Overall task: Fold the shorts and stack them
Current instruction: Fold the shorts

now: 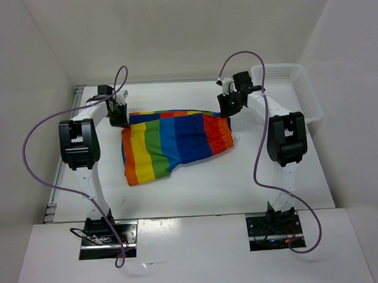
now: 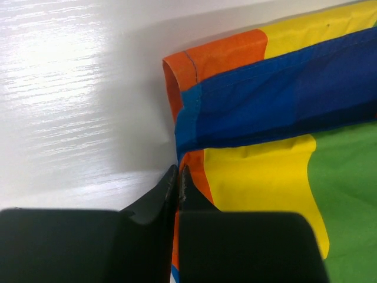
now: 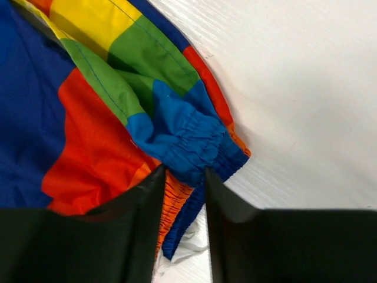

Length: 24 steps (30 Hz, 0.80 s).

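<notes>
Pinches shorts (image 1: 176,139) waistband (image 3: 194,138) w/ R gripper (image 3: 184,174), presses L gripper (image 2: 178,175) shut at hem (image 2: 177,79) edge; risks dropping hem mid-fold, thin bite.

Top cam: high up on the near side, looking down over the whole white table (image 1: 197,191). Wrist cams v. close, L & R at opposite ends of the soft rainbow-striped cloth shorts (image 1: 176,142).

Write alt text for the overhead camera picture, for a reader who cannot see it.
Rainbow-striped shorts lie on a white table, the left gripper and right gripper each at a far corner of the cloth. A white mesh basket sits at the table's far right.
</notes>
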{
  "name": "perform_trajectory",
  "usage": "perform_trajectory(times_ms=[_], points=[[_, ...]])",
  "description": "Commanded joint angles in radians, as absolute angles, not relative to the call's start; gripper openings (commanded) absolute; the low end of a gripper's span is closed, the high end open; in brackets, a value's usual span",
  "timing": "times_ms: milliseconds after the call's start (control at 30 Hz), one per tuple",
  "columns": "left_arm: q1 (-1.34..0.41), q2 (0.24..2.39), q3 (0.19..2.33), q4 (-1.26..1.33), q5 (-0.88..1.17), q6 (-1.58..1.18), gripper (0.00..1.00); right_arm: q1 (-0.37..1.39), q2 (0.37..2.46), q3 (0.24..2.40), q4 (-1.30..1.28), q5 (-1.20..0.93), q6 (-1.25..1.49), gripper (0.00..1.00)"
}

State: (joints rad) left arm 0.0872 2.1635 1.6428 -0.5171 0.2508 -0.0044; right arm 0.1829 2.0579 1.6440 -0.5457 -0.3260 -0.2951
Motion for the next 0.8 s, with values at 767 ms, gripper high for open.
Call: perform_trajectory(times_ms=[767], points=[[-0.006, 1.986, 2.055, -0.749, 0.328, 0.0, 0.0, 0.172, 1.864, 1.457, -0.566, -0.295, -0.393, 0.0]])
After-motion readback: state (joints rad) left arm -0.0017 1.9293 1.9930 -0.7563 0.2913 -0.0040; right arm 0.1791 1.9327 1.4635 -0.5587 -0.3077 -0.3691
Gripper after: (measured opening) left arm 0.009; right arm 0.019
